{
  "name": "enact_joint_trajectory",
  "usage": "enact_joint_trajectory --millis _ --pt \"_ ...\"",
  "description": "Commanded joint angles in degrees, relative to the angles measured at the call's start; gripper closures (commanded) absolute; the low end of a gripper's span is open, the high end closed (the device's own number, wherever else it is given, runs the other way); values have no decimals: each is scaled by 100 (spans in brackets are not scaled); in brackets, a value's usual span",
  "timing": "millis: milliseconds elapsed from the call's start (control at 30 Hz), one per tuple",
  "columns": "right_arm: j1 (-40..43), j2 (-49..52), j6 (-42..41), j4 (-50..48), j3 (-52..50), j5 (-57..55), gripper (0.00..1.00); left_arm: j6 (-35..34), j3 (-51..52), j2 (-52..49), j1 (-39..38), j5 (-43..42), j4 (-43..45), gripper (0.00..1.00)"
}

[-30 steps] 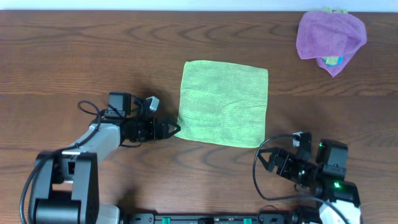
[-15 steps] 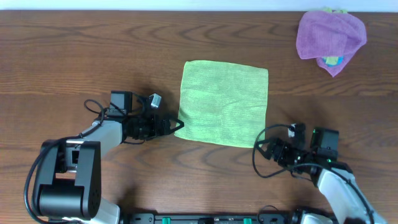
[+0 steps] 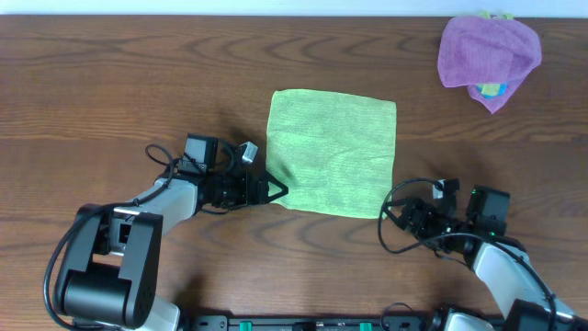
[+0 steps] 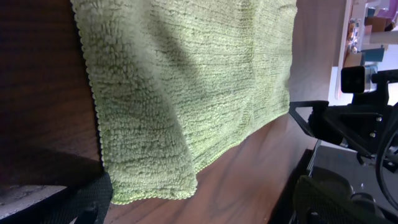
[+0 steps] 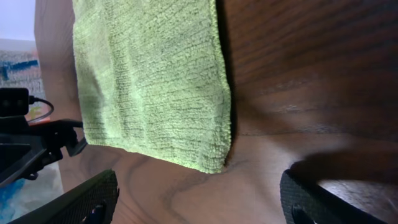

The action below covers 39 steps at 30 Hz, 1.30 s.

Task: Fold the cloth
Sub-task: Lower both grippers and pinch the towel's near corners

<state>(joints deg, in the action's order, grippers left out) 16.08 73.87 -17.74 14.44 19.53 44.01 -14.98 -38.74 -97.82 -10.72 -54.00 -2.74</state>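
While left claw and right claw gape, near-left cloth corner masked overhead.

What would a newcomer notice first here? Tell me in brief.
A lime-green cloth lies flat and unfolded in the middle of the dark wooden table. Two open pincers flank its near edge: the left pincer at the near-left corner, the right pincer just off the near-right one. A crumpled purple cloth sits at the far right.
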Motion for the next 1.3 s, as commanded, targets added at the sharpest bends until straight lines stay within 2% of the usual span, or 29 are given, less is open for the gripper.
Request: enact_joint_trajectory --millis 0,233,267,333,400,500,533,600,667,767,967,1133,1167,1267 --pt "68 116 70 282 -90 -986 15 -22 120 -227 -35 846 -254 5" --pt "68 116 195 341 -90 -1036 18 63 120 -227 -35 1421 -448 2" --pt "68 116 192 313 -90 -1038 19 63 120 -229 -35 1423 -463 6" --pt "68 116 190 251 -90 -1038 23 63 120 -229 -35 1488 -542 22" --pt "68 116 131 199 -90 -1040 24 63 120 -229 -35 1628 -654 30" --pt "68 116 39 127 -90 -1082 25 63 120 -229 -35 1711 -754 36" --pt "68 116 37 98 -90 -1080 27 63 120 -227 -35 1716 -750 47" --pt "68 116 -37 68 -90 -1080 27 63 120 -229 -35 1718 -737 60" --pt "68 116 -96 11 -90 -1078 27 61 120 -227 -35 1718 -739 68" --pt "68 116 -179 -48 -90 -1067 27 61 120 -229 -35 1722 -739 71" --pt "68 116 -199 -177 -90 -942 26 4 120 -238 -35 1740 -592 63" --pt "68 116 -199 -179 -90 -918 26 -94 120 -455 -37 1687 -457 62" --pt "68 116 -199 -181 -90 -903 26 -138 120 -544 -37 1641 -400 64" --pt "68 116 -199 -181 -90 -905 27 -308 120 -756 -37 1427 -170 79"
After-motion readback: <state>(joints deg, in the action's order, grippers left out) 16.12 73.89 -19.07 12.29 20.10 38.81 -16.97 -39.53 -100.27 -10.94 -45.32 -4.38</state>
